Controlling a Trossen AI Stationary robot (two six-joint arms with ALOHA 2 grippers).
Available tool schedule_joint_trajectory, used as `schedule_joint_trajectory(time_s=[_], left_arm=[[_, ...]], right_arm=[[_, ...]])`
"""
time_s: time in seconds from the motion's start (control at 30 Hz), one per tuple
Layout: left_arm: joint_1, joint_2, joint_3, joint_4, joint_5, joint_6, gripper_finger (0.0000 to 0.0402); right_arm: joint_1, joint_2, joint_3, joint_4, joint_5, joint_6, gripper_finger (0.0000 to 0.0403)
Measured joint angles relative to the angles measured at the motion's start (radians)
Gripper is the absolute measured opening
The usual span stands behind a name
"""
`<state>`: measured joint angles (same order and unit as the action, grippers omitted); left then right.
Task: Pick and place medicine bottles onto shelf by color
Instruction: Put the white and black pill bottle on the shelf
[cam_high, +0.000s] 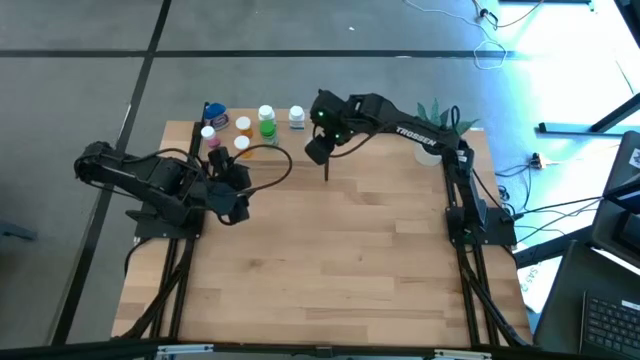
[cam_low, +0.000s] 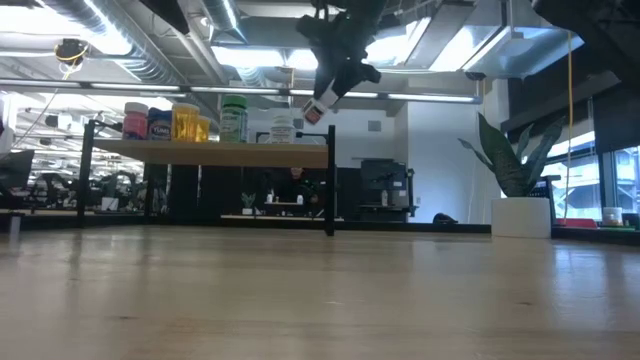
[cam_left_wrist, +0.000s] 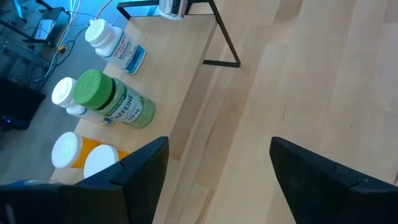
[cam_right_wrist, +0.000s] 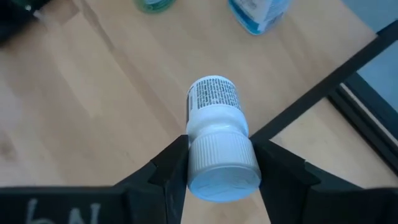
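Two arms work over the worktop (cam_high: 330, 260). Nearest, the left end effector (cam_left_wrist: 217, 168) hangs over the worktop beside the shelf's front edge, its fingers spread wide with nothing between them. Just beyond it, on the shelf (cam_low: 210, 150), stand the sorted bottles: two orange bottles (cam_left_wrist: 84, 158) side by side, a green-capped bottle (cam_left_wrist: 112, 99) with a small white-capped one (cam_left_wrist: 65, 96) tucked against it, and a blue-labelled bottle (cam_left_wrist: 115, 46) farther along. From table height a pink bottle (cam_low: 135, 120) and a blue bottle (cam_low: 160, 122) show at the shelf's other end. Farther back, the right end effector (cam_right_wrist: 217, 155) hovers above the shelf's corner near a black post (cam_low: 331, 180), its fingers pinching a white bottle (cam_right_wrist: 217, 134) by the cap, the bottle tilted and clear of the shelf. A potted plant (cam_low: 515, 185) stands at the worktop's far right corner.
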<state>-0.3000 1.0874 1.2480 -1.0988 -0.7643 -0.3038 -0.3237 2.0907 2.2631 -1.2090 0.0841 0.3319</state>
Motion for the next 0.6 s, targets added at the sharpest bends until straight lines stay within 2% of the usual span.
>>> schedule_joint_trajectory(time_s=[0.6], left_arm=[[0.033,0.000,0.000,-0.003,0.022,0.054,0.0275]], right_arm=[[0.013,0.044,0.000,0.016,-0.005,-0.049,0.0162]])
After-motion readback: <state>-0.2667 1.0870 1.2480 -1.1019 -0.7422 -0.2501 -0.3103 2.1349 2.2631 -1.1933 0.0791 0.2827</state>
